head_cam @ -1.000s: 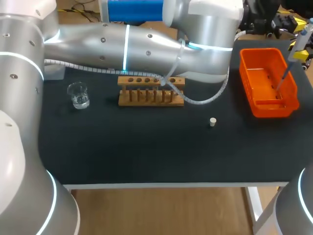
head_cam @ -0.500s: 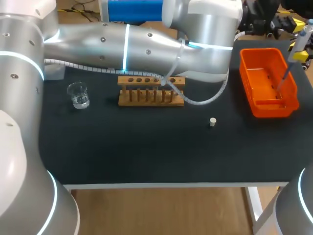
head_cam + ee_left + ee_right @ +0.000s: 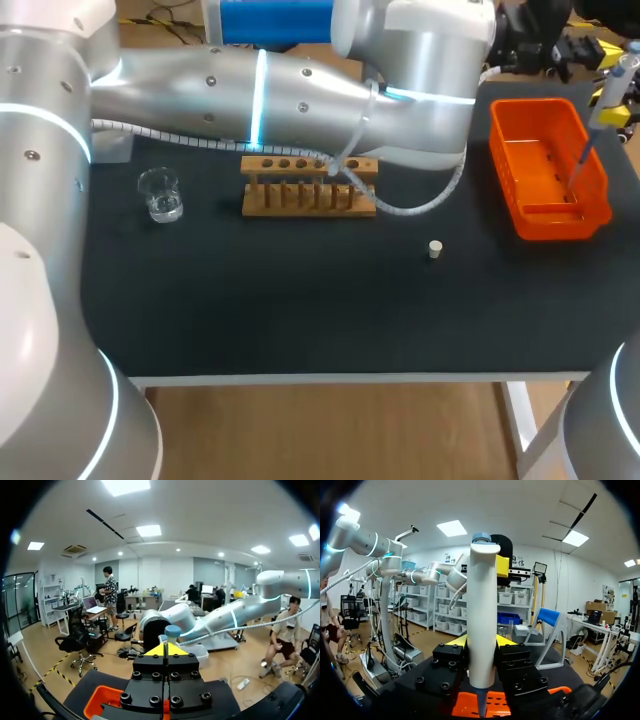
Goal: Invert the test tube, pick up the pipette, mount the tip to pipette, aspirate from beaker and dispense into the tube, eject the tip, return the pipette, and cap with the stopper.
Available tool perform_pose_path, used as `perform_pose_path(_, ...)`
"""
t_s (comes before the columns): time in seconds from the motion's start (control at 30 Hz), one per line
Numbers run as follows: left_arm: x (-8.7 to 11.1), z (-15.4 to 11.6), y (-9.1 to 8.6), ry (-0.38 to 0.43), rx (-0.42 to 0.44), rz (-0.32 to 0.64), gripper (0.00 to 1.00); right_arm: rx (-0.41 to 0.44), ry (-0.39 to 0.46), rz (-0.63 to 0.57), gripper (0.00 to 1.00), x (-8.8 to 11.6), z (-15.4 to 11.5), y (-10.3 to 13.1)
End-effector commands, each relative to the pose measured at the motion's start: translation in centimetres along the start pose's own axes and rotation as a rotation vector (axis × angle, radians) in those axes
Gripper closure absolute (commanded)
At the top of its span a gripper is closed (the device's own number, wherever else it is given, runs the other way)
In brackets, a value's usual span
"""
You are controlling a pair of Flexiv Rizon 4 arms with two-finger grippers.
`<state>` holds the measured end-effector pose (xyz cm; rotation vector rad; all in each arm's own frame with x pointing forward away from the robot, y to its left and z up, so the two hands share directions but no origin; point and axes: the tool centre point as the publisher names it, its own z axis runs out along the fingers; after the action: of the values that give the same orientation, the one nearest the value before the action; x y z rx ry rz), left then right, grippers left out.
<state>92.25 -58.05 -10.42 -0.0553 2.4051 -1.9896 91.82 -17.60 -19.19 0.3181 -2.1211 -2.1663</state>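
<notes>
Gripping the pipette (image 3: 482, 605) upright in the right hand (image 3: 480, 641), clenched on its white body from both sides, blue plunger end up. In the head view, at the upper right of the frame, hanging over the orange tray (image 3: 560, 218) with its thin lower end down inside the tray. With the left hand (image 3: 166, 650) clenched on nothing, yellow ends pressed together, just short of the pipette's blue top; touching or not, cannot tell.

Judging progress: picked up, certainly. Cannot tell whether a tip sits on the thin end, nor whether about to draw from the beaker (image 3: 160, 193), at the left of the frame with clear liquid in it, or done dispensing and about to eject over the tray. Cannot pick out the tube in the wooden rack (image 3: 309, 186), upper middle, partly behind the left arm's cable, so nothing to say of inverting or filling. Clearly left to do: returning the pipette and capping, with the stopper (image 3: 435, 249) lying alone on the worktop (image 3: 300, 310), right of centre, well apart from the rack.
</notes>
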Motion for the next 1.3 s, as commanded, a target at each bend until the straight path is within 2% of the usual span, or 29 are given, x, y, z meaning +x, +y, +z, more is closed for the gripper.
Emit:
perform_pose_path(0.03,-0.22,0.43,0.70,0.011,-0.019,-0.003,1.00,0.002,0.004,-0.001,1.00,-0.14,0.05,0.76)
perform_pose_path(0.93,-0.40,0.67,1.61,0.014,-0.053,-0.029,1.00,0.002,0.004,-0.001,1.00,-0.14,0.05,0.76)
perform_pose_path(1.3,-0.13,-0.07,1.48,-0.016,-0.039,-0.029,1.00,0.002,0.004,-0.001,1.00,-0.14,0.05,0.76)
